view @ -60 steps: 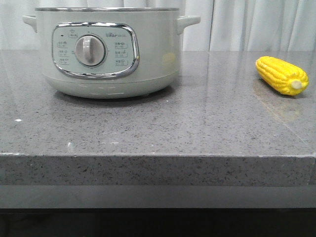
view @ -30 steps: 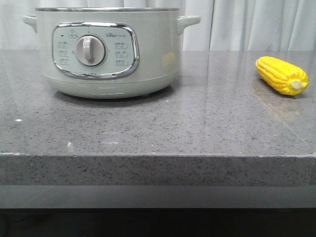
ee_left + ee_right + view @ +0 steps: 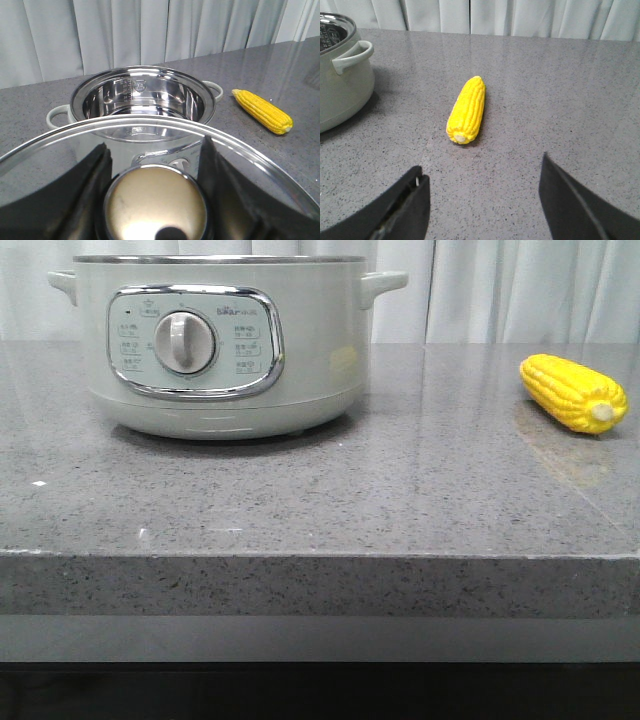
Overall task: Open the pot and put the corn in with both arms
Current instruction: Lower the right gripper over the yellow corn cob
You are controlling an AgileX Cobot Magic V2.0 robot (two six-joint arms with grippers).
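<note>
In the left wrist view the left gripper [image 3: 156,210] has its 2 dark fingers [image 3: 87,185] closed on either side of the round knob [image 3: 156,210] of a glass lid [image 3: 60,150], pinching it. The lid, with its steel rim, is held up off the pot [image 3: 142,102] and nearer the camera than it. Through and past the lid the pot stands open, showing a shiny steel inner bowl, 2 pale side handles and a grey stone counter [image 3: 30,107] around it.

In the right wrist view the right gripper [image 3: 482,200] has its 2 dark fingers [image 3: 407,202] spread wide apart with nothing between them, above bare counter. The corn [image 3: 466,110] lies flat on the counter just beyond the fingers, not touching them, its pale stub end toward the camera. An edge of the pot with 1 handle shows at the side, well apart from the cob.

The front view shows neither gripper and not the lid. It shows what the wrist views mostly hide: the pot [image 3: 220,345] from the side, with its chrome-framed control panel [image 3: 195,342] and round dial, standing at the left of the counter [image 3: 320,500], and the corn [image 3: 574,392] lying far to the right. Pale curtains [image 3: 520,290] hang behind.
</note>
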